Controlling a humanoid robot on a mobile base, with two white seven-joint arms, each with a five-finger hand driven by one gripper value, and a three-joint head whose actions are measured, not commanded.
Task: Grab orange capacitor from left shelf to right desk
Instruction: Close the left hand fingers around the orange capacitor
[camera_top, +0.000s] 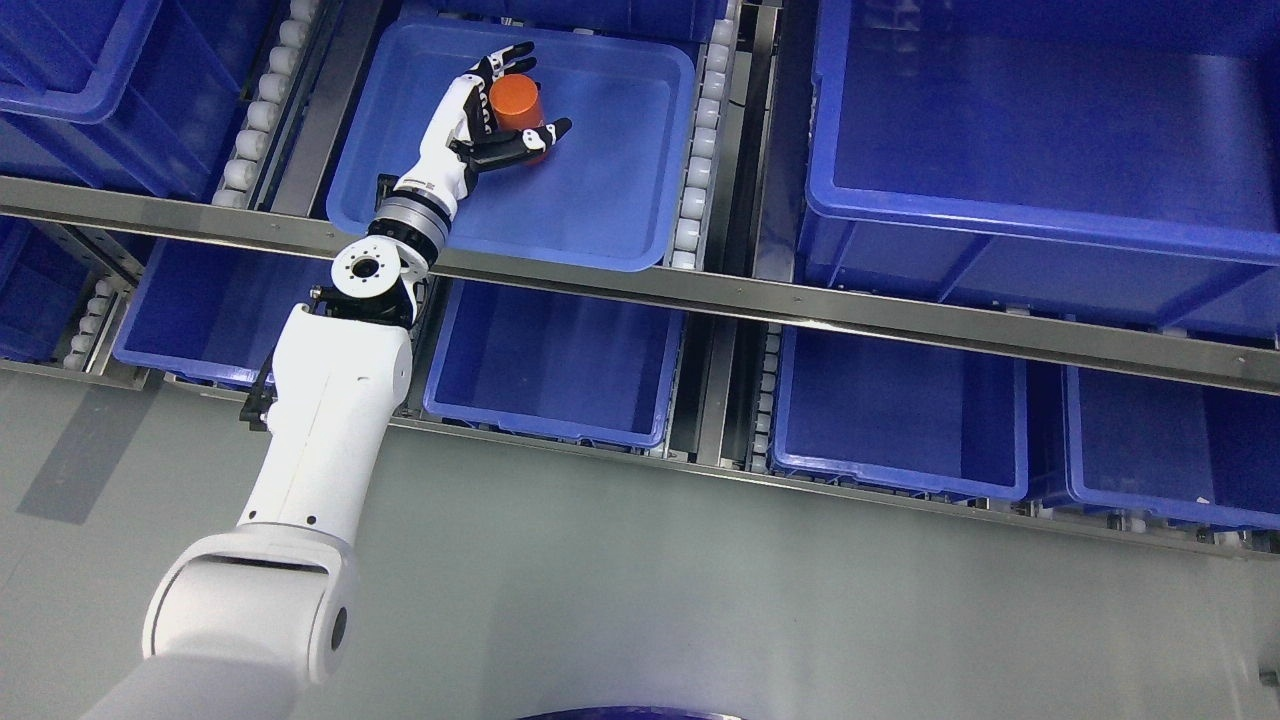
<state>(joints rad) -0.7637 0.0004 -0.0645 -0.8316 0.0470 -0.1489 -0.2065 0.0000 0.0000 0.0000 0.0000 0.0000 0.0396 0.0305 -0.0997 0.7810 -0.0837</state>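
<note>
Left hand (495, 110), reaching up from the picture's 7 o'clock corner, with fingers (505, 58) and thumb partly curled around the orange capacitor (516, 103). The capacitor stands upright inside the shallow blue tray (600, 190) on the upper shelf rail (800, 300), near the tray's middle.

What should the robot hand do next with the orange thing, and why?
Probably lift it straight up. The left hand has its fingers curled around the orange cylindrical capacitor, which still sits low inside the shallow blue plastic tray on the shelf.
</note>
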